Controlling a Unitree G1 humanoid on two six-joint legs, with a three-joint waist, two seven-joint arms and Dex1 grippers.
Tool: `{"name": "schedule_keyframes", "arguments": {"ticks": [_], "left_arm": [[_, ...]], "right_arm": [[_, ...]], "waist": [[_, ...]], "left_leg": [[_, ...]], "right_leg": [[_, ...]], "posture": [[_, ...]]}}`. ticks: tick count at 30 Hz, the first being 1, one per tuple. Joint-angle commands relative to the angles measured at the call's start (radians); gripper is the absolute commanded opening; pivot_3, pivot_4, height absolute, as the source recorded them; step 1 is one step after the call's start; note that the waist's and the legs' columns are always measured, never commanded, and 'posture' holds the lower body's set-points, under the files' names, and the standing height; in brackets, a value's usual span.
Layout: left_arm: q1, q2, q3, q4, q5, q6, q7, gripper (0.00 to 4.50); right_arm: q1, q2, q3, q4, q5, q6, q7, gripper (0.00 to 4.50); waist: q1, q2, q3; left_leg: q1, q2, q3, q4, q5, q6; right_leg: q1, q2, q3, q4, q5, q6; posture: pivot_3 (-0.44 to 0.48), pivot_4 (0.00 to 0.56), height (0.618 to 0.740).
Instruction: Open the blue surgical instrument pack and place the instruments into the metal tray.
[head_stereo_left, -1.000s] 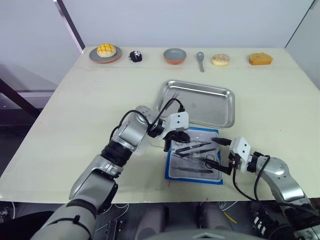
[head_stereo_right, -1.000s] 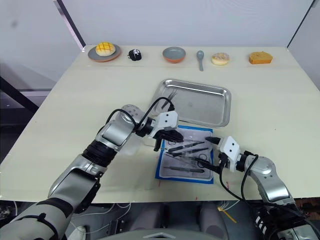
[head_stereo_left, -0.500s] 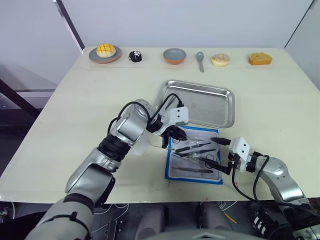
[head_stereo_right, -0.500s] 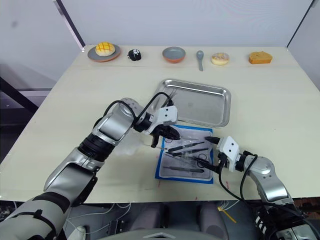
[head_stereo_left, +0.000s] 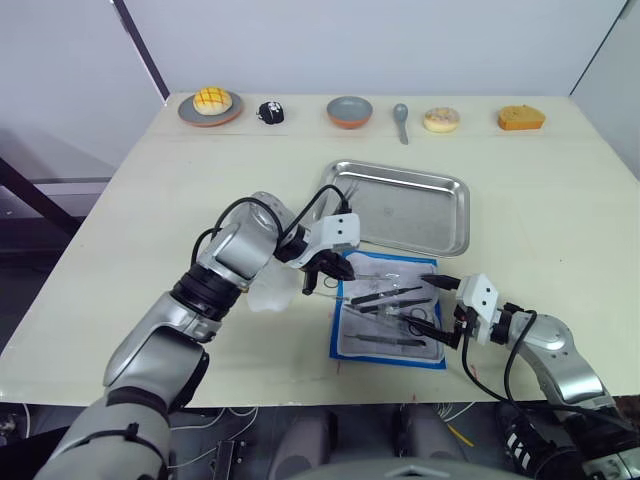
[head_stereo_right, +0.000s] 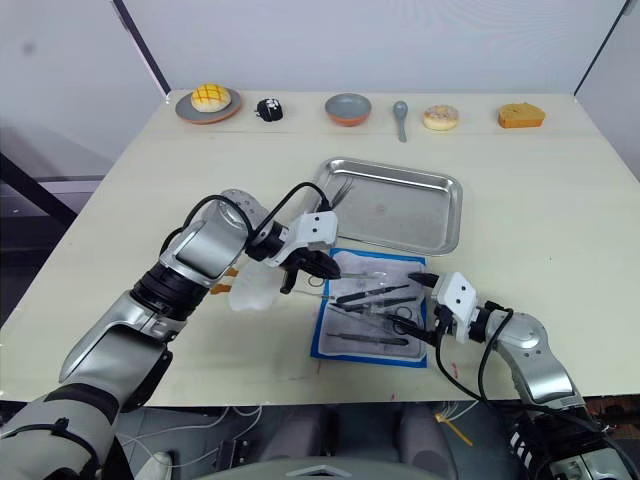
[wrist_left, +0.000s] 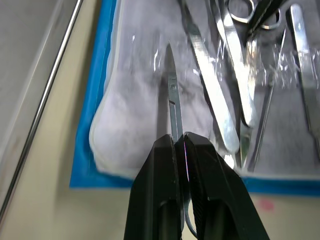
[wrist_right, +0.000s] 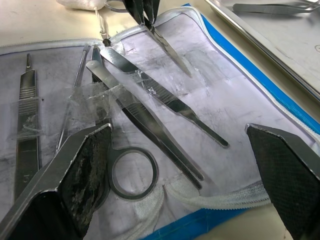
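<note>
On the pale table (head_stereo_left: 150, 190), the biggest thing is the shiny metal tray (head_stereo_left: 400, 207), and one silver tool already lies in its far left corner, too small to make out well. Just in front of the tray, close to its near edge, the blue pack (head_stereo_left: 388, 309) lies open flat with its grey-white lining up. Several slim tools (wrist_right: 145, 107) rest on the lining under clear pockets, so their outlines are partly hidden. The left gripper (wrist_left: 179, 145) is squeezed tight on a pair of scissors (wrist_left: 173, 107), holding them over the pack's left end; the ring handles are mostly cut off behind the fingers. Half a second ago that arm reached farther over the pack; it has pulled back to the left. The right gripper (head_stereo_left: 447, 312) sits at the pack's right edge with its jaws wide apart, much as before.
</note>
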Motion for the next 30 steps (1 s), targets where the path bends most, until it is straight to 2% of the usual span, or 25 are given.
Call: {"name": "schedule_keyframes", "arguments": {"ticks": [1,10,12,16,21,25,30], "left_arm": [[-0.018,0.043,0.026,-0.046,-0.025,-0.01,-0.039,0.07],[-0.034,0.17,0.072,-0.052,-0.061,-0.048,-0.121,0.07],[-0.048,0.167,0.112,-0.05,-0.103,-0.005,-0.118,0.07],[-0.057,0.111,0.205,-0.047,-0.172,0.066,-0.031,0.07],[-0.045,0.007,0.303,-0.065,-0.227,0.153,0.148,0.07],[-0.027,-0.137,0.404,-0.107,-0.259,0.279,0.39,0.07],[0.01,-0.264,0.437,-0.133,-0.227,0.294,0.638,0.07]], "right_arm": [[0.033,-0.008,0.039,0.12,-0.098,0.05,-0.035,4.5],[0.04,-0.015,0.037,0.12,-0.096,0.048,-0.03,4.5],[0.044,-0.017,0.035,0.12,-0.096,0.046,-0.029,4.5],[0.048,-0.019,0.035,0.117,-0.095,0.047,-0.028,4.5],[0.048,-0.02,0.036,0.114,-0.093,0.049,-0.025,4.5],[0.043,-0.024,0.035,0.115,-0.092,0.051,-0.018,4.5],[0.039,-0.031,0.034,0.119,-0.092,0.05,-0.01,4.5]], "waist": [[-0.001,0.0,0.0],[-0.001,0.0,0.0],[0.0,0.0,0.0],[0.001,0.0,0.0],[0.001,0.0,0.0],[0.001,-0.001,0.0],[0.002,0.0,0.0]], "left_leg": [[0.0,0.0,0.0,0.0,0.0,0.0],[0.0,0.0,0.0,0.0,0.0,0.0],[0.0,0.0,0.0,0.0,0.0,0.0],[0.0,0.0,0.0,0.0,0.0,0.0],[0.0,0.0,0.0,0.0,0.0,0.0],[0.0,0.0,-0.001,0.0,0.0,0.0],[0.0,0.0,0.0,0.0,0.002,-0.004]], "right_leg": [[0.0,0.0,0.0,0.0,0.0,0.0],[0.0,0.0,0.0,0.0,0.0,0.0],[0.0,0.0,0.0,0.0,0.0,0.0],[0.0,0.0,-0.001,0.0,0.0,0.0],[0.0,0.0,0.0,0.0,0.0,0.0],[0.0,0.0,0.0,0.0,0.0,0.0],[0.0,0.0,0.001,0.001,0.0,0.0]], "posture": [[0.0,0.15,0.74],[0.0,0.15,0.74],[0.0,0.15,0.74],[0.0,0.15,0.74],[0.0,0.15,0.74],[0.0,0.15,0.74],[0.0,0.15,0.74]]}}
